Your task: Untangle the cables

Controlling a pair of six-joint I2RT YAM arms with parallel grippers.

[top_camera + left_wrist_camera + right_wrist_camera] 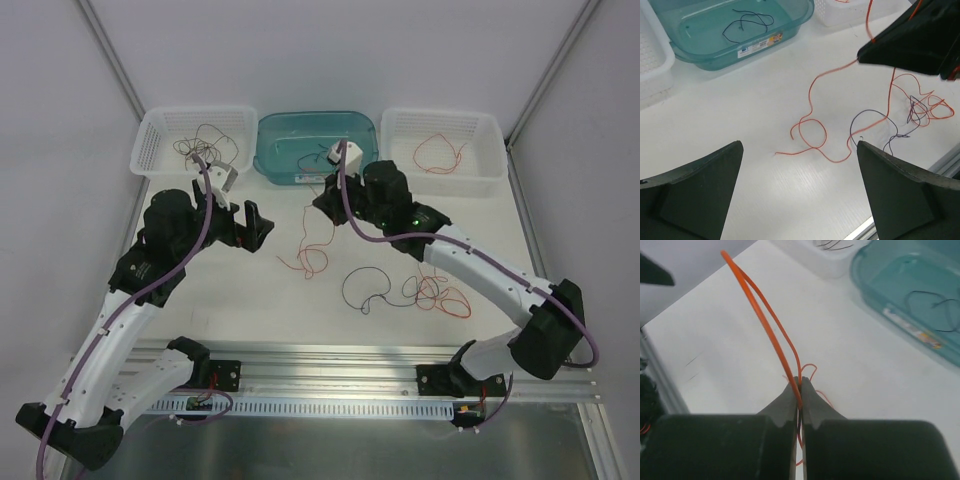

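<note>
A thin red cable (pixel 760 315) is pinched between the tips of my right gripper (pixel 800 385), which is shut on it. From the right gripper (pixel 320 202) the cable hangs down and ends in loops on the table (pixel 312 258), seen again as a red cable (pixel 812 135) in the left wrist view. My left gripper (pixel 800 200) hovers open above the bare table just short of those loops, nothing between its fingers. To the right lie a dark cable (pixel 365 290) and a small red and dark tangle (pixel 440 295).
Along the back stand a white basket (pixel 150 150) with dark wires, a teal bin (pixel 270 150) holding a dark wire (pixel 747 22), and a second white basket (pixel 490 160) with a red wire (pixel 440 152). A metal rail (pixel 330 365) borders the near edge.
</note>
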